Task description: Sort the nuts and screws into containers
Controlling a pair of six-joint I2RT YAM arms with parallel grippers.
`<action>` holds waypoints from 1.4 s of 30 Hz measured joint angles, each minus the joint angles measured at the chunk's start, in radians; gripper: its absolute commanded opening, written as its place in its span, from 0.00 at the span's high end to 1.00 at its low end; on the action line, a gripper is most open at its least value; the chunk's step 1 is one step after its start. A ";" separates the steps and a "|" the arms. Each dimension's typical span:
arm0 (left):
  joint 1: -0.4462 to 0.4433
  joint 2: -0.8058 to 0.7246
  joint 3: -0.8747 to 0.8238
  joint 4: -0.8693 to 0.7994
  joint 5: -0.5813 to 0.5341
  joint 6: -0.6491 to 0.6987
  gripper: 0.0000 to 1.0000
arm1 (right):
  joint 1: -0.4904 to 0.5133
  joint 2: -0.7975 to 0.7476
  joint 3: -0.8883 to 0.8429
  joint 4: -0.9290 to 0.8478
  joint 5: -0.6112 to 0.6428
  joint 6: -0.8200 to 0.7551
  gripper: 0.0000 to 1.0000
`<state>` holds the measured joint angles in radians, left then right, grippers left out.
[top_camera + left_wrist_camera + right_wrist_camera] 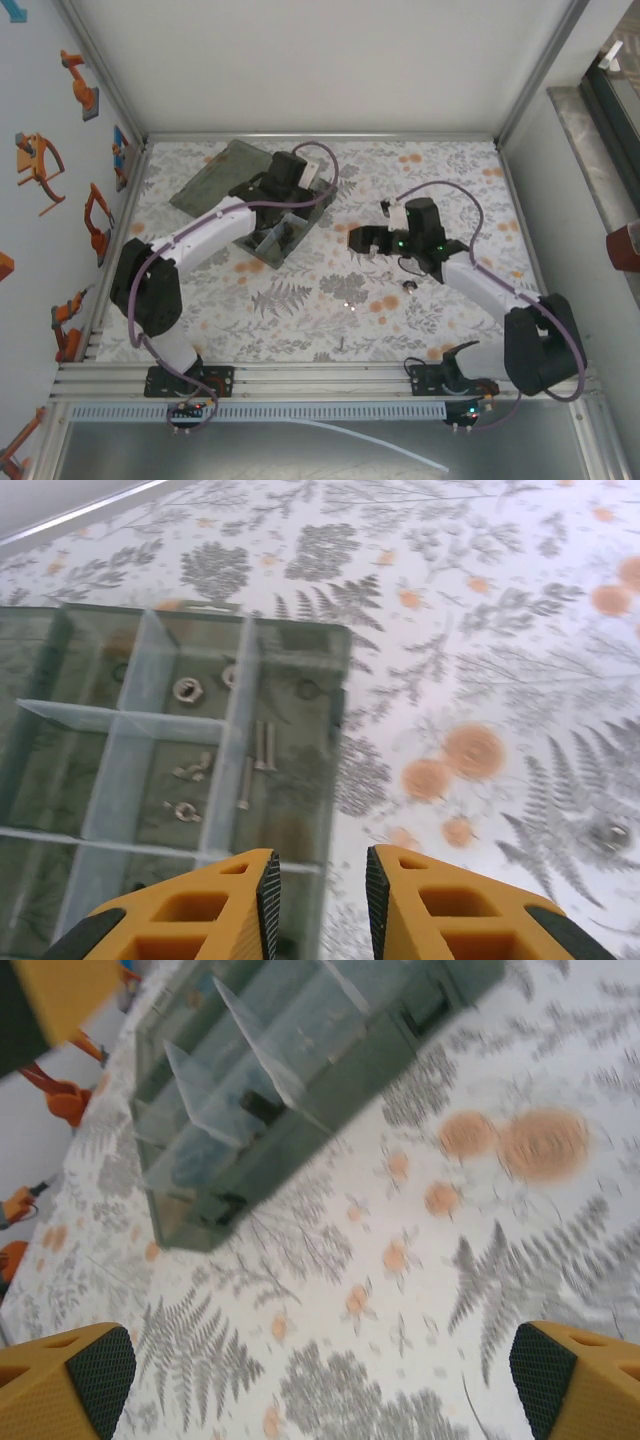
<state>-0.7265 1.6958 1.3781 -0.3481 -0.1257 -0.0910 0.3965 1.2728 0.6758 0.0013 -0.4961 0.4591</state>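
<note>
The grey translucent organiser box [283, 238] stands open at the back left, and its containers [150, 770] hold nuts [187, 689] and screws [263, 746]. My left gripper [322, 900] hovers over the box's right-hand edge, its yellow fingers [215, 910] a little apart with nothing between them. In the top view the left gripper [285, 190] sits over the box. My right gripper [320, 1385] hangs wide open and empty above the patterned table, right of the box [280, 1110]. The right gripper [365, 232] is at mid-table. Loose small parts [408, 285] lie on the cloth, one a nut [612, 833].
The box's flat lid [215, 175] lies open toward the back left. More tiny parts [349, 302] sit near the table's centre and another [343, 347] near the front rail. Metal frame walls bound the table on the left, back and right.
</note>
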 measured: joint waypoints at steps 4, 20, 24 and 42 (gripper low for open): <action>-0.086 -0.051 -0.111 0.002 -0.008 -0.036 0.71 | -0.001 -0.110 -0.110 -0.066 0.032 0.007 0.02; -0.289 0.144 -0.176 -0.020 0.096 -0.172 0.62 | -0.001 -0.441 -0.296 -0.219 0.077 0.112 0.02; -0.308 0.193 -0.172 -0.028 0.156 -0.188 0.61 | -0.001 -0.502 -0.329 -0.259 0.083 0.140 0.02; -0.399 0.209 -0.144 -0.089 0.233 -0.147 0.54 | -0.001 -0.579 -0.342 -0.299 0.091 0.151 0.02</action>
<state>-1.1252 1.9045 1.2339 -0.4366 0.1070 -0.2379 0.3958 0.6941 0.3336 -0.2981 -0.4053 0.6106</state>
